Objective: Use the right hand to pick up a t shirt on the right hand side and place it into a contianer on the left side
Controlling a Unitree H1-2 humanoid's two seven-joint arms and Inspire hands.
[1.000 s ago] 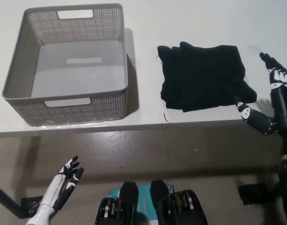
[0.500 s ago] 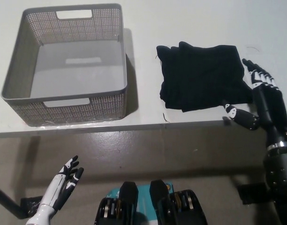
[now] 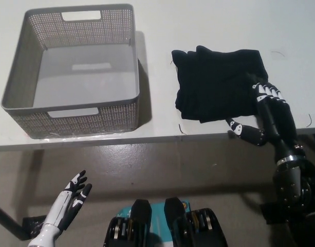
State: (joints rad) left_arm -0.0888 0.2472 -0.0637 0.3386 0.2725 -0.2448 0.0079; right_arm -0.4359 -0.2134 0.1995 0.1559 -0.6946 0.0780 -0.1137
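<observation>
Fabric lies under our right hand [image 3: 265, 110]: the black t shirt [image 3: 221, 85], folded into a loose bundle on the white table [image 3: 208, 20], sits just ahead of and to the left of that hand. We see its fingers [image 3: 264, 91] spread apart and resting over the bundle's near right corner, with one digit reaching along the front edge; nothing is gripped. Well off to the left of the hand stands the grey perforated container [image 3: 77, 110], upright. Our white left hand [image 3: 72, 198] hangs low below the table edge, fingers loosely apart, holding nothing.
</observation>
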